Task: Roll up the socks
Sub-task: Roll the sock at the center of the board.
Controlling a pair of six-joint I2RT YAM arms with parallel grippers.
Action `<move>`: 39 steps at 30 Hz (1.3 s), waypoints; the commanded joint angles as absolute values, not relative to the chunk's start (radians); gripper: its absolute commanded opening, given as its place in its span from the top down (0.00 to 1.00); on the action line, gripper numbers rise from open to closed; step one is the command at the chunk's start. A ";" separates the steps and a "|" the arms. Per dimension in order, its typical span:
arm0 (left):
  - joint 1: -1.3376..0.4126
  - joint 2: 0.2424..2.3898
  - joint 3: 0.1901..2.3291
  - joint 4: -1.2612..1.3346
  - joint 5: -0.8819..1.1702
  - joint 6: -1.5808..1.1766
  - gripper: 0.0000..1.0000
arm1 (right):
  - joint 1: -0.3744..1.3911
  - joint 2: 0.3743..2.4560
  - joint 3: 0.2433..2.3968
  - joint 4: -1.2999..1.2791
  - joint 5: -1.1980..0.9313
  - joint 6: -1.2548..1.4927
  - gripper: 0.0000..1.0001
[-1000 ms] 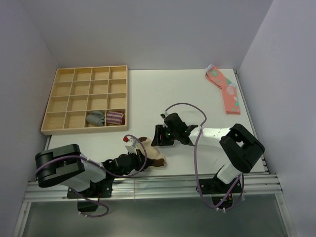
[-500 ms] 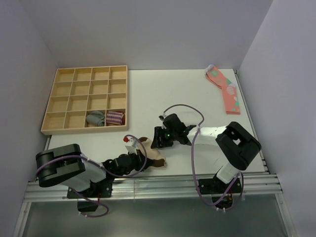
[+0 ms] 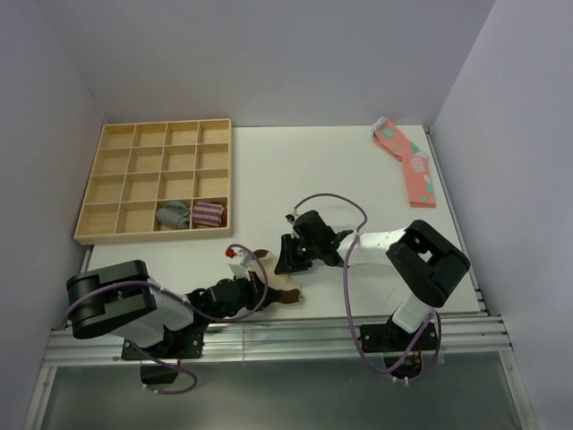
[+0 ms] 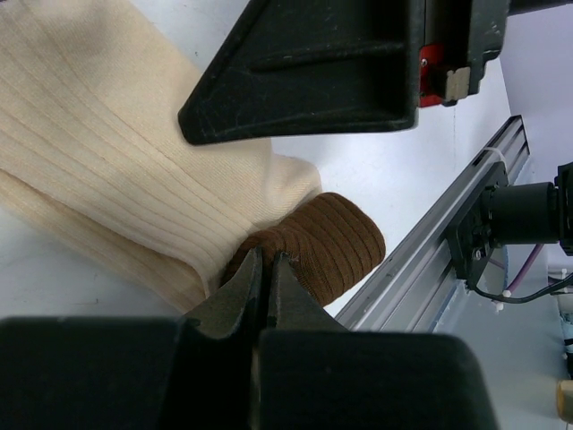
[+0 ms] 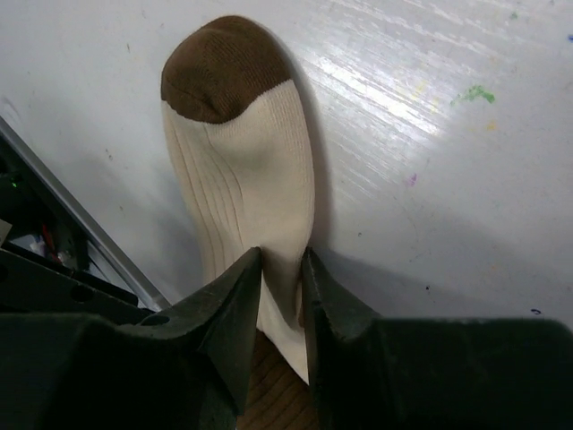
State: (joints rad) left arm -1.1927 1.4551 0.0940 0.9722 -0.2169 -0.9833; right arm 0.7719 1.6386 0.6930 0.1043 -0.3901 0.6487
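Observation:
The beige socks [image 3: 279,284] with dark brown ends lie bunched near the table's front edge, between my two grippers. My left gripper [image 3: 252,288] is shut on the brown band [image 4: 333,244] where it meets the ribbed beige fabric [image 4: 107,179]. My right gripper [image 3: 288,257] comes in from the right and is closing on a fold of the beige fabric [image 5: 260,170]. The brown toe [image 5: 224,67] points away from it and lies flat on the table. The right gripper's black body [image 4: 340,63] fills the top of the left wrist view.
A wooden compartment tray [image 3: 116,179] stands at the back left, holding a grey rolled sock [image 3: 175,215] and a purple-striped one [image 3: 209,213]. Pink socks with green spots [image 3: 407,161] lie at the back right. An aluminium rail [image 3: 269,331] runs along the near edge.
My right gripper has shifted a little nearer and down, onto the socks. The socks have bunched slightly. My left gripper has barely moved.

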 commanded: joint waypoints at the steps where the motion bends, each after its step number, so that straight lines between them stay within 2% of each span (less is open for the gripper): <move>1: -1.201 1.483 0.080 0.804 -0.173 -0.965 1.00 | 0.784 1.661 0.643 0.077 -0.329 0.658 0.69; 5: -1.198 1.465 0.080 0.779 -0.169 -0.971 1.00 | 0.784 1.620 0.603 0.095 -0.269 0.699 0.78; 15: -1.157 1.428 0.136 0.631 -0.114 -0.968 1.00 | 0.770 1.477 0.543 0.032 -0.063 0.756 0.83; 23: -1.100 1.385 0.192 0.512 -0.066 -0.950 1.00 | 0.747 1.408 0.494 0.044 -0.034 0.778 0.84; 26: -1.100 1.355 0.195 0.480 -0.067 -0.930 1.00 | 0.742 1.426 0.489 0.090 -0.098 0.756 0.77; 29: -1.094 1.347 0.206 0.463 -0.063 -0.920 1.00 | 0.741 1.443 0.500 0.129 -0.152 0.747 0.59; 32: -1.092 1.353 0.206 0.469 -0.061 -0.916 1.00 | 0.741 1.447 0.495 0.181 -0.215 0.744 0.50; 39: -1.083 1.394 0.212 0.509 -0.040 -0.911 1.00 | 0.741 1.534 0.563 0.167 -0.299 0.721 0.47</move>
State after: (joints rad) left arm -1.0893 1.3563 0.2195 0.6235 -0.0471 -0.9619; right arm 0.7452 1.4841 0.5316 0.1928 -0.2573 0.7555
